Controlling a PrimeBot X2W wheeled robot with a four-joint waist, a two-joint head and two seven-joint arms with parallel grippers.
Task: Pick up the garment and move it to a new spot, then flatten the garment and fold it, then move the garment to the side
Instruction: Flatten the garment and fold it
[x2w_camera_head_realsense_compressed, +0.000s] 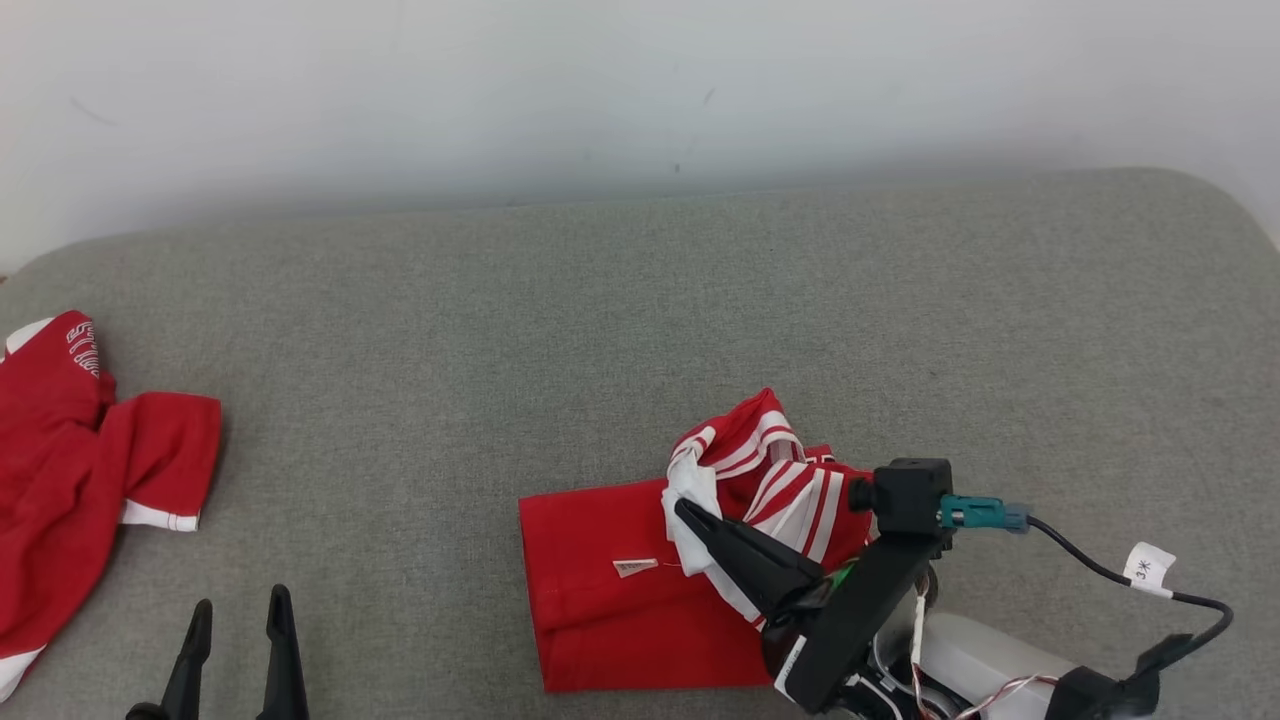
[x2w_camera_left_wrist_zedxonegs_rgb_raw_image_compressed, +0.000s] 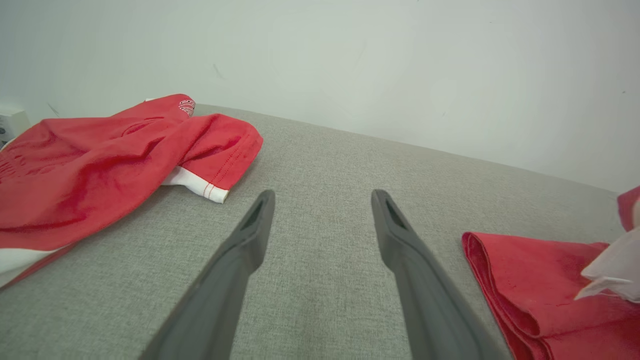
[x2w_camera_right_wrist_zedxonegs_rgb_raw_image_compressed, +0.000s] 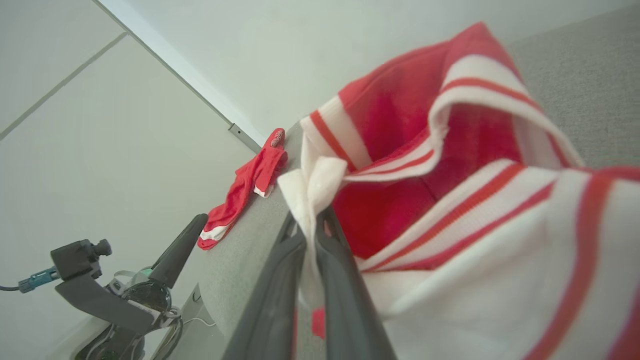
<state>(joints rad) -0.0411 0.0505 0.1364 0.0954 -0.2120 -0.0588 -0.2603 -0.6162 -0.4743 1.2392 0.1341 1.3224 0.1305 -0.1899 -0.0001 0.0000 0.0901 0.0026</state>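
Note:
The garment (x2w_camera_head_realsense_compressed: 620, 600) is red with white-striped trim and lies partly folded on the grey padded surface (x2w_camera_head_realsense_compressed: 600, 320), front centre-right. Its striped part (x2w_camera_head_realsense_compressed: 780, 470) is bunched up above the flat red part. My right gripper (x2w_camera_head_realsense_compressed: 688, 508) is shut on a white edge of the garment and holds it lifted; in the right wrist view the right gripper (x2w_camera_right_wrist_zedxonegs_rgb_raw_image_compressed: 311, 226) pinches that white fabric, with the striped garment (x2w_camera_right_wrist_zedxonegs_rgb_raw_image_compressed: 450, 165) filling the right side. My left gripper (x2w_camera_head_realsense_compressed: 240, 612) stands open at the lower left, nothing between its fingers. The left gripper (x2w_camera_left_wrist_zedxonegs_rgb_raw_image_compressed: 322, 200) hovers over bare surface, with the garment (x2w_camera_left_wrist_zedxonegs_rgb_raw_image_compressed: 530, 285) to its right.
A second red garment (x2w_camera_head_realsense_compressed: 70, 470) with white trim lies crumpled at the surface's left edge, also seen as a red heap (x2w_camera_left_wrist_zedxonegs_rgb_raw_image_compressed: 100, 160) left of my left fingers. A pale wall (x2w_camera_head_realsense_compressed: 640, 90) backs the surface. A tagged cable (x2w_camera_head_realsense_compressed: 1148, 568) trails from my right wrist.

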